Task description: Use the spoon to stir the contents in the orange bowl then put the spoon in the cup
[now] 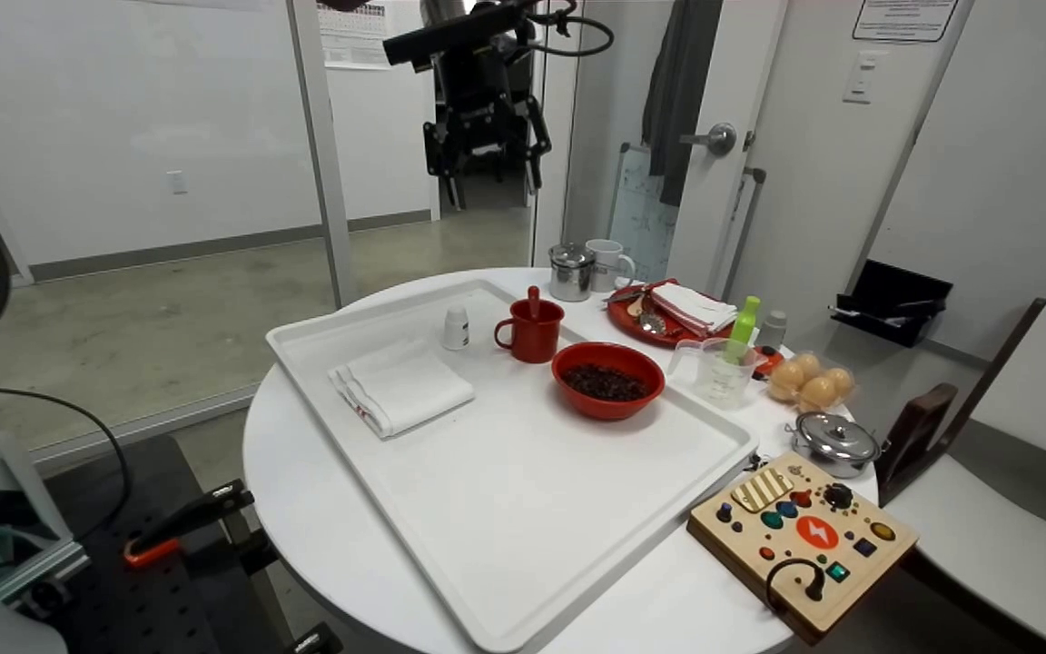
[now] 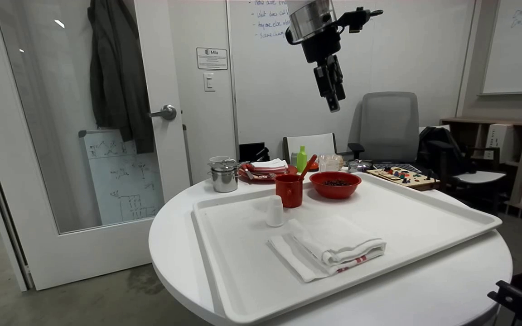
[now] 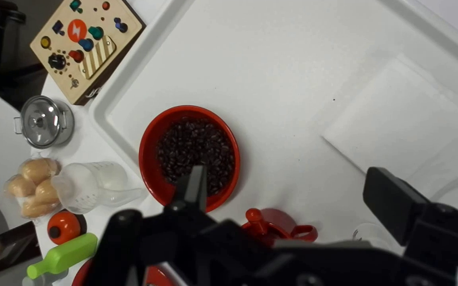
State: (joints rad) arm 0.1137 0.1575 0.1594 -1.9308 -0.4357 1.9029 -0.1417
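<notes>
Jaws wide apart on black two-fingered gripper [image 3: 288, 188], high overhead.
Below, slender red spoon [image 3: 255, 215], tilted handle-up in small red handled cup [image 3: 278, 218]; just beside, dark glossy beans [image 3: 197, 147] in round red-orange bowl [image 3: 150, 157]; under both, white rectangular tray [image 3: 272, 75]; past tray's rim, clear plastic measuring jug [image 3: 82, 186].

The spoon [image 1: 534, 302] rests in the cup [image 1: 537, 336] beside the bowl [image 1: 608, 410].
</notes>
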